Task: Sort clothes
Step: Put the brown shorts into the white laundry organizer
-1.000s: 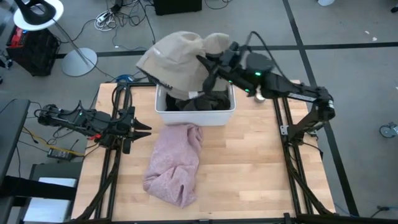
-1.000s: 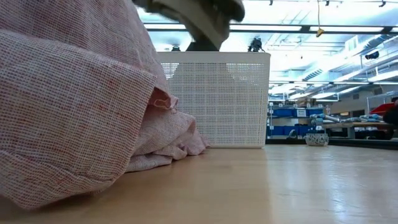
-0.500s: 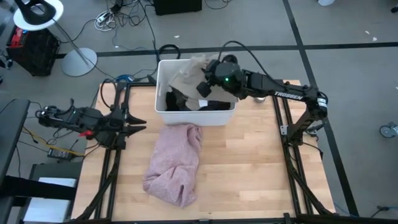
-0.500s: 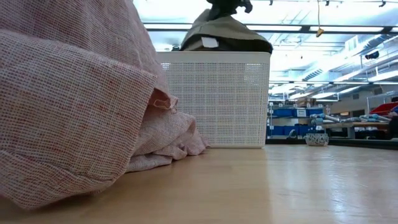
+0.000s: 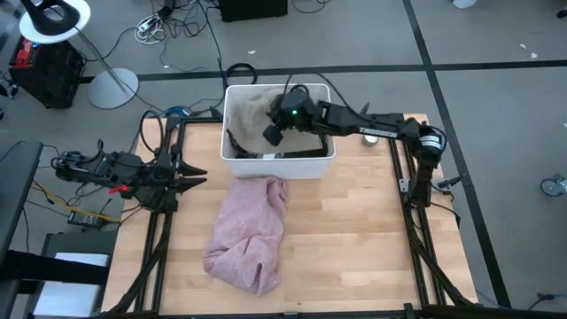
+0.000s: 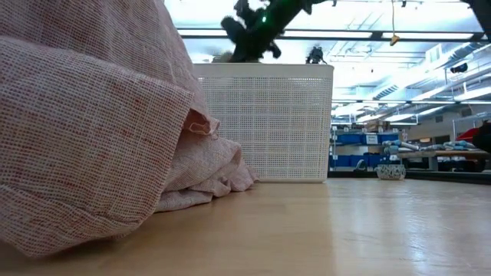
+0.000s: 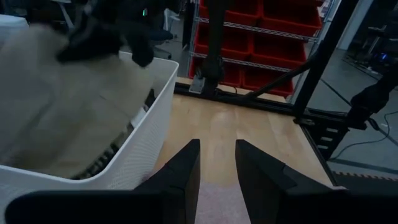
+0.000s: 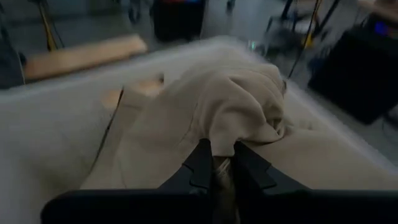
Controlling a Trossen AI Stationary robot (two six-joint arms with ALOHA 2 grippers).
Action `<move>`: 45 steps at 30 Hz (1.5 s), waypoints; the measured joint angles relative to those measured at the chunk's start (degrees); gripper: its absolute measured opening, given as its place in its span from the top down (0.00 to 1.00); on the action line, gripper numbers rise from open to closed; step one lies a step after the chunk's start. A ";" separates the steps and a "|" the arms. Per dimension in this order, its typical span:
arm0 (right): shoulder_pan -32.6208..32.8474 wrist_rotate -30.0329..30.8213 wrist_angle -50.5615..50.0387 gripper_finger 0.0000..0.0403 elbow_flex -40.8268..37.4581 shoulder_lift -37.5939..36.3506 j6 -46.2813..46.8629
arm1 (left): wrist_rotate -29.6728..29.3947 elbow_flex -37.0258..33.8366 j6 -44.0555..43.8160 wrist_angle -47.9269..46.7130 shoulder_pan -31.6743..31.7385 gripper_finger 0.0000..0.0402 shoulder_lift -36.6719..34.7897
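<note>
A light grey-beige garment (image 5: 252, 113) lies in the white bin (image 5: 232, 159) at the table's far side, over a black garment (image 5: 301, 151). My right gripper (image 8: 219, 152) reaches into the bin (image 5: 271, 135) and is shut on the beige garment (image 8: 236, 106). A pale pink garment (image 5: 248, 230) lies crumpled on the table in front of the bin. My left gripper (image 5: 199, 175) is open and empty near the table's left edge. The teal-blue and olive-brown garments are out of view. My right gripper pinches a bunched fold of the beige garment (image 8: 225, 142) between its two fingers, several layers gathered together. The fingers slant down into the bin from its right side. The garment rests in the bin and spreads slack around the fingers.
The bin's perforated near wall (image 6: 265, 123) stands behind the pink garment (image 6: 77, 115) in the low view. Bare wood tabletop (image 5: 372, 230) lies to the right of the pink garment. Black frame rails (image 5: 158, 221) run along both table sides.
My right gripper has gone down and toward the table's left, from high above the bin into it, still shut on the beige garment. The garment, which hung spread above the bin, has been lowered and now lies inside it.
</note>
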 joint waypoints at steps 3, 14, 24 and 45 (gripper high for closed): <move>-0.86 -2.50 -3.32 0.93 0.07 2.05 4.70 | 0.02 0.00 -0.08 -0.06 0.00 0.74 0.00; -4.10 -14.82 -7.33 0.93 0.48 12.72 18.62 | 0.09 0.00 -0.17 -0.15 0.00 0.74 0.00; -4.41 -18.25 -8.32 0.88 0.34 16.22 20.92 | 0.08 0.00 -0.20 -0.09 0.00 0.74 0.02; -3.51 -11.67 -16.44 0.38 -0.33 -2.91 19.76 | -0.33 0.00 0.15 -0.16 0.00 0.74 0.02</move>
